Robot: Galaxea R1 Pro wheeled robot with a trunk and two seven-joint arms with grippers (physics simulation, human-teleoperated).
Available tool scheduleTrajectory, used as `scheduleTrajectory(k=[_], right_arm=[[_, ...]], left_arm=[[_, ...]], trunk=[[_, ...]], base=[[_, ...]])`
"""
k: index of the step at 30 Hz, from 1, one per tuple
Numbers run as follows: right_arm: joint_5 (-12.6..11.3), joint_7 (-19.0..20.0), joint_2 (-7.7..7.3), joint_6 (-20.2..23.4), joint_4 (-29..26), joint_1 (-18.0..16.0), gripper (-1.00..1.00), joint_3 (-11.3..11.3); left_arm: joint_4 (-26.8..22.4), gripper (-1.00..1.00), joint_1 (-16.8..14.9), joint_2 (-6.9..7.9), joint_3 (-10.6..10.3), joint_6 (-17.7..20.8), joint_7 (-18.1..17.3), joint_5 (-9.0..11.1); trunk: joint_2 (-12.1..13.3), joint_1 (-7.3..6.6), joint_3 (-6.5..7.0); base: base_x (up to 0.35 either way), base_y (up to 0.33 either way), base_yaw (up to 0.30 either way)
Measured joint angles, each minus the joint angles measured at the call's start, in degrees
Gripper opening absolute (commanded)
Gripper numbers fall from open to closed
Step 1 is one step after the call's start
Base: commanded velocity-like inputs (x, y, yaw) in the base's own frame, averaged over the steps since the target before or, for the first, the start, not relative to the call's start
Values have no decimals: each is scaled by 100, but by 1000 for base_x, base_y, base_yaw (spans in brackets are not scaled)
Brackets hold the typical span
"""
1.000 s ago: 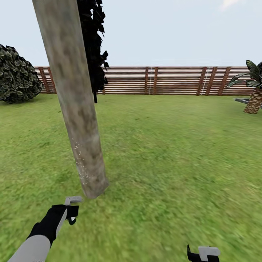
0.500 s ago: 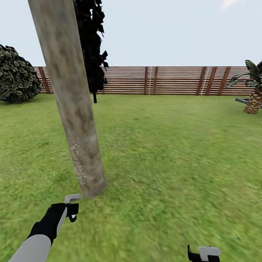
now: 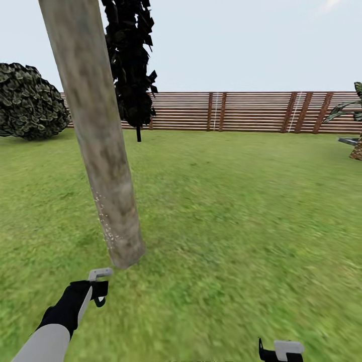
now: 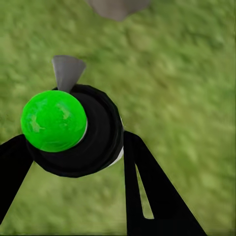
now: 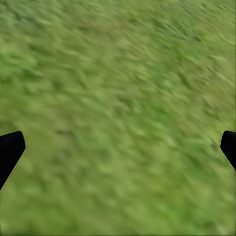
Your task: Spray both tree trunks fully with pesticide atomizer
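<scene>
1. Nearest, low on the left side: black left gripper (image 3: 98,291) (image 4: 73,150), clamped on both sides of the pesticide atomizer (image 3: 100,274) (image 4: 98,132), a small sprayer with a round black body, a bright green ball top and a grey nozzle.
2. Low on the right side: grey-and-black right gripper (image 3: 281,350) (image 5: 118,147), spread wide with nothing between the fingers, above blotchy green grass lawn (image 3: 241,211).
3. Just beyond the atomizer, apart from it: smooth mottled grey-tan tree trunk (image 3: 103,151), leaning in the head view, dotted with tiny white specks (image 3: 108,226) low on its left edge.
4. Farther back: narrow blackish tree (image 3: 130,75), rounded dark green bush (image 3: 30,100), scaly brown palm (image 3: 357,148).
5. Farthest: brown horizontal-slat wooden fence (image 3: 241,110) under pale sky.
</scene>
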Motion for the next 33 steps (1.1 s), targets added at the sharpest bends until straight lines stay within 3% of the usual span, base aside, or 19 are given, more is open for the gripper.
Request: scheduleTrajectory(k=[11,14,18,33], right_arm=[[0,1,0,0,-1,1,100,2],[0,1,0,0,-1,1,100,0],[-1,0,8,0,-1,1,100,0],[0,-1,9,0,-1,0,100,1]], left_arm=[[2,-100,-2,46,-6,2,-4,-4],[3,-100,-1,55,125,-1,-19,-5],[8,-100,0,69,233,1,-50,-3],[2,-100,0,68,243,-12,-62,4]], trunk=[[0,-2,0],[0,-1,0],[0,-2,0],[0,-1,0]], base=[[-4,-4,86],[0,0,49],[0,0,228],[0,-40,276]])
